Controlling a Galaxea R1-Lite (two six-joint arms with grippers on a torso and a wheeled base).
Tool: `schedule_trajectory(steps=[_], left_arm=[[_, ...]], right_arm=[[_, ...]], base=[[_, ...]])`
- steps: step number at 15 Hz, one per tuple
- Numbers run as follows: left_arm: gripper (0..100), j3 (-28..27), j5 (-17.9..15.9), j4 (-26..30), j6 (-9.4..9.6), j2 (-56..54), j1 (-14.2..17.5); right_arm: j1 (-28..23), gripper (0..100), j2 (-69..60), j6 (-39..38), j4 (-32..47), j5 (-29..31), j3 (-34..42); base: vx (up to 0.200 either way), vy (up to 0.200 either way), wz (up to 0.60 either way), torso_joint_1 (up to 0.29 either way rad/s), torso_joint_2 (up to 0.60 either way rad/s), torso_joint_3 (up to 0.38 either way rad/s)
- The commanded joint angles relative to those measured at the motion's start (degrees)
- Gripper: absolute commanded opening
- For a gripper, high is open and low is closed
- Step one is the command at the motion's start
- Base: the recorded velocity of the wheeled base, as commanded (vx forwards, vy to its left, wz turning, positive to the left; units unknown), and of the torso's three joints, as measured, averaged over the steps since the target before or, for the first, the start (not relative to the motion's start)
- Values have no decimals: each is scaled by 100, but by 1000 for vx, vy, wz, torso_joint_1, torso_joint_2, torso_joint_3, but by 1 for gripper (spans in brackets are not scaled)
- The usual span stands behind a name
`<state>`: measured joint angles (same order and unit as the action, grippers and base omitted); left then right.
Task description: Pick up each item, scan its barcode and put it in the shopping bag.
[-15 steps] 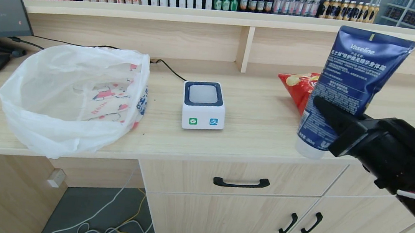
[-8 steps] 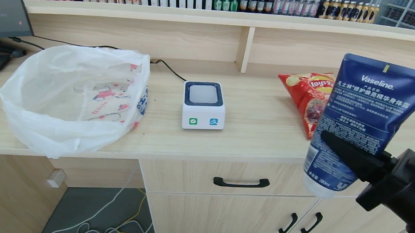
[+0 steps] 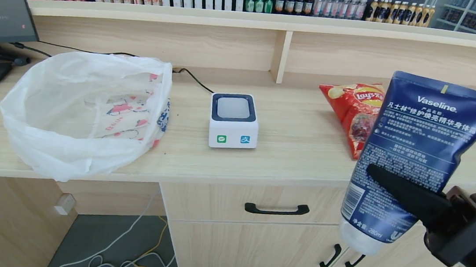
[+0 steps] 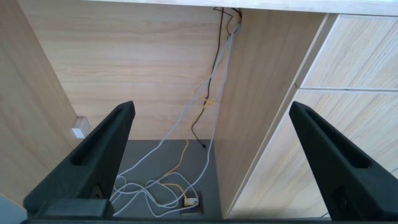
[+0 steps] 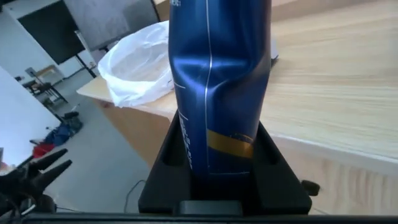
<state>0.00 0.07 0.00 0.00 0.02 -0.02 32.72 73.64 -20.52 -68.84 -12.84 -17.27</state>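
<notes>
Right gripper (image 3: 393, 189): clamped on the lotion tube (image 3: 423, 139) — upright, cap down, chip bag (image 3: 352, 114) behind it.
Left gripper (image 4: 211, 109): released — spread wide.

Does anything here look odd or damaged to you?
Only one thing: the blue tube is held upright, cap pointing to the floor, in the air in front of the counter, and its body is creased and dented where the fingers of the right gripper squeeze it. Nothing looks spilled.
</notes>
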Motion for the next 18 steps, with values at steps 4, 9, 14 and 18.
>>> schedule_trajectory(steps=[4,9,14,18], left_arm=[[100,0,1,0,0,-2,2],[100,0,1,0,0,-2,2],[100,0,1,0,0,-2,2],[100,0,1,0,0,-2,-6]], right_arm=[[261,0,-69,-1174,-323,-518,31],[666,0,-87,-1921,-613,-518,-259],[683,0,-69,-3037,-631,-518,-417],[903,0,344,-3389,-1132,-518,-531]], base=[[0,0,0,0,0,0],[0,0,0,0,0,0],[0,0,0,0,0,0],[0,0,0,0,0,0]])
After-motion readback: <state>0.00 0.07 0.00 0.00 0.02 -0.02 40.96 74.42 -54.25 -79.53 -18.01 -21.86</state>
